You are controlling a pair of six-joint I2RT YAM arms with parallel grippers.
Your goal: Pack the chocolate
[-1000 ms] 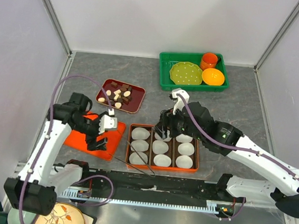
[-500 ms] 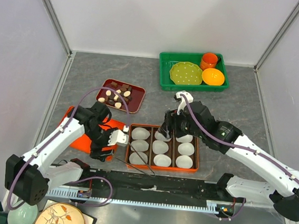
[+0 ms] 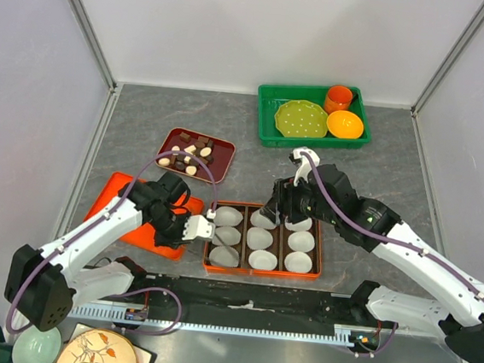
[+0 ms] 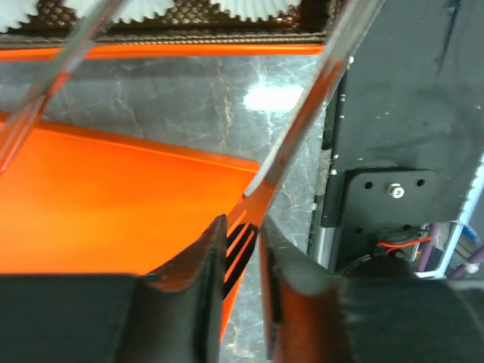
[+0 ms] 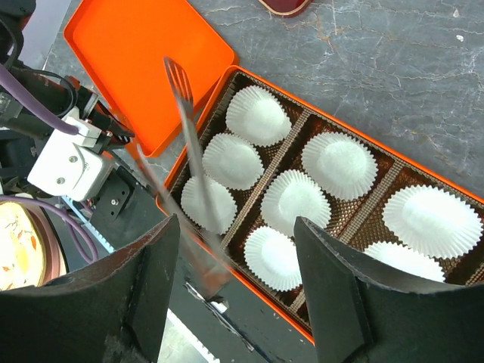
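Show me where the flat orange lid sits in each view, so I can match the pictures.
Top external: orange lid left of centre, under the left arm.
Left wrist: lid across the lower left.
Right wrist: lid at top left.
Shared landmark: orange box of paper cups, beside it.

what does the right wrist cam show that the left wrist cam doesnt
Only the right wrist: the orange box seen from above, every visible paper cup empty, and the open right gripper over them. Only the left wrist: a slotted tip of the tongs lying between the left gripper's fingers. Both: the tongs, the orange lid, the grey table and some cup edges.
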